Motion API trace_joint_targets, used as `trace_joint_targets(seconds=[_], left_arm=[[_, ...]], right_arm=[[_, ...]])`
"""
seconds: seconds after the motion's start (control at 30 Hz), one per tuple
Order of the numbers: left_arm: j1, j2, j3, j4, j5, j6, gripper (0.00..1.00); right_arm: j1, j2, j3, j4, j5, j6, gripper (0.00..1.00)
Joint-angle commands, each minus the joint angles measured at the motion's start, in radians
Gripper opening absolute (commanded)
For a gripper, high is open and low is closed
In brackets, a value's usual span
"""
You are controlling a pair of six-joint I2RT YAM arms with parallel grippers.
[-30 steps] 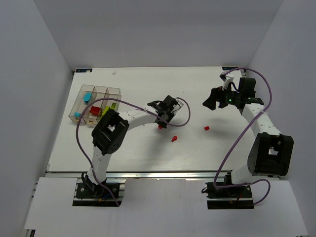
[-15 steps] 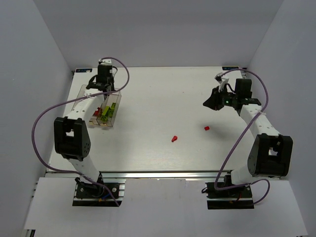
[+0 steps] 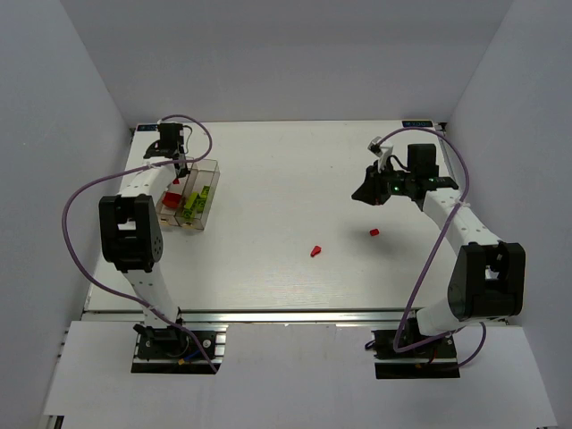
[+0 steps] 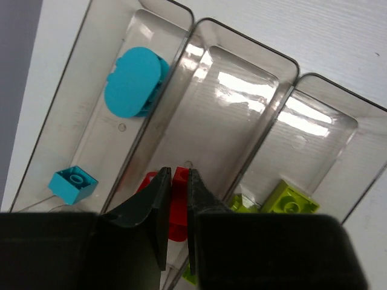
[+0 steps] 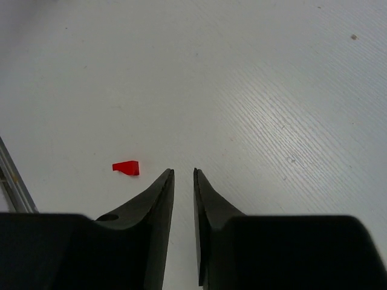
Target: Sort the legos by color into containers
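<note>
Left wrist: three containers [image 4: 199, 23], two cyan legos [image 4: 134, 81] (red lego [image 4: 180, 176] gripped)

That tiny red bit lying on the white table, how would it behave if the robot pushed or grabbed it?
Probably light and stiff: the red bit looks like hard plastic and is much smaller than the right gripper. It lies low on the smooth table, so a nudge would likely make it skid, not roll.

White links, black joint housings, purple cables [image 3: 64, 222] on left arm [image 3: 136, 186], right arm [image 3: 465, 223]; pincer fingers [image 5: 158, 217] black, tapered.
</note>
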Motion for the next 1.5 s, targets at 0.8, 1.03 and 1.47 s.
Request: trace_joint_targets(seconds=[0.8, 1.03, 1.47], left_arm=[[-0.022, -0.508, -0.384, 0.22, 0.898, -0.161, 0.56], [-0.022, -0.807, -0.673, 0.375, 0.803, -0.155, 0.72], [-0.022, -0.952, -0.684, 0.331, 0.597, -0.15, 0.73]], right_arm=[[0.384, 0.229, 0.05, -0.388, 0.067, -1.27, 0.71], [0.496, 0.301, 0.037, -0.302, 0.155, -1.158, 0.68], [0.544, 0.349, 0.031, -0.285, 0.287, -1.118, 0.51]])
